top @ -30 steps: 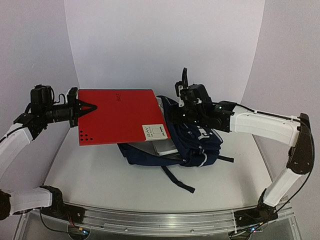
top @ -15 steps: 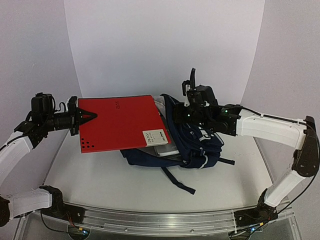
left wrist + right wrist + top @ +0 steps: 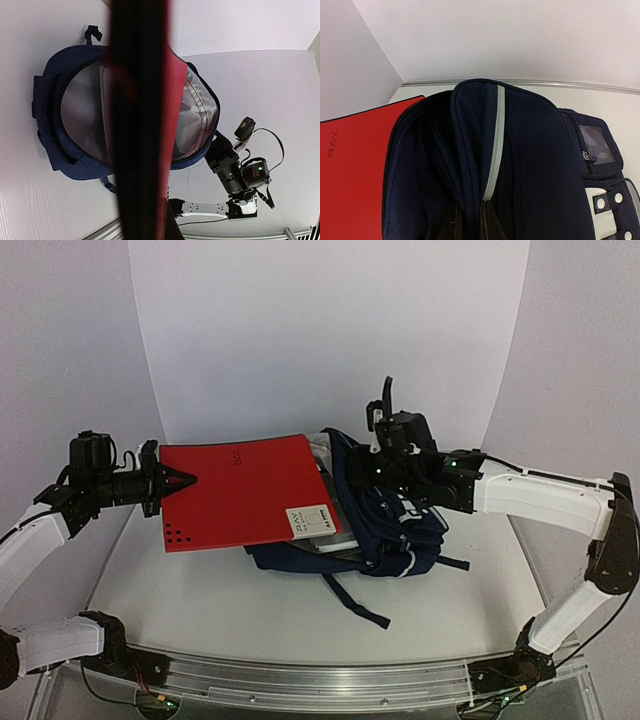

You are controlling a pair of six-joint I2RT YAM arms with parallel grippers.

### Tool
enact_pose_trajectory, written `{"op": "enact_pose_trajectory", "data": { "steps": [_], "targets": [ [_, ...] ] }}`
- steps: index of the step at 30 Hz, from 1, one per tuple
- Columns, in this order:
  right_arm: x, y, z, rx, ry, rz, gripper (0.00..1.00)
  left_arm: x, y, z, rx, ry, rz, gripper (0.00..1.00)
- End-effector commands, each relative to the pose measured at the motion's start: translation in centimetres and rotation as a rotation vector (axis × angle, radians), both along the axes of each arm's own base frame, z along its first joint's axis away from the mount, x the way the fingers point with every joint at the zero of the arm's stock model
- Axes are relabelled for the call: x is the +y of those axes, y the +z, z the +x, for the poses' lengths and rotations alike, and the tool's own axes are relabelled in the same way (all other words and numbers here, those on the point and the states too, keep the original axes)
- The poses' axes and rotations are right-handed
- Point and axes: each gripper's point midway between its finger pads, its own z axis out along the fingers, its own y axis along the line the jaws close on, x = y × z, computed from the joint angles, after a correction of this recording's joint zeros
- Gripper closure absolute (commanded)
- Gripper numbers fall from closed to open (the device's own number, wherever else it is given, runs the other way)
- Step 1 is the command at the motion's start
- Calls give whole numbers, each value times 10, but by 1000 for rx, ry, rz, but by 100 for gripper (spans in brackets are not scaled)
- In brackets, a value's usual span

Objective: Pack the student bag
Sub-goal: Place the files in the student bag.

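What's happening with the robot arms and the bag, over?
Left gripper shut on flat red rectangular folder, far end at the mouth of large navy striped fabric backpack. Right gripper shut on backpack's rim, holding it open. Nothing seen blocking.

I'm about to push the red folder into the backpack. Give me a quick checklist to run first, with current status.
1. Left gripper clamped on the flat red folder at its outer edge: ok.
2. Right gripper pinching the rim of the navy striped fabric backpack, holding the mouth up: ok.
3. Mouth open wide: ok, grey lining shows on both sides of the folder in the left wrist view.
4. Folder's leading edge lined up with the mouth: ok, it sits at the opening.
5. Free depth inside for the whole folder: cannot tell, the folder hides the interior.
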Motion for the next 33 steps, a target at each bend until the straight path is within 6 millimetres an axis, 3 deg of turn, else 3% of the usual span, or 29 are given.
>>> {"op": "enact_pose_trajectory", "data": {
  "steps": [1,7,18,30,33],
  "targets": [
    [-29,138,-9,-263,-85,336,100,9,-11,-1,55,48,62,100],
    [-35,144,-11,-274,-98,348,100,10,-3,-12,45,23,85,100],
    [-39,139,-12,-269,-112,354,100,18,45,-23,-67,52,112,100],
    [-35,137,-13,-263,-88,358,100,-21,89,-1,-199,-109,-83,100],
    [-35,137,-14,-263,-87,360,100,-34,82,6,-185,-140,-81,100]
  ]
}}
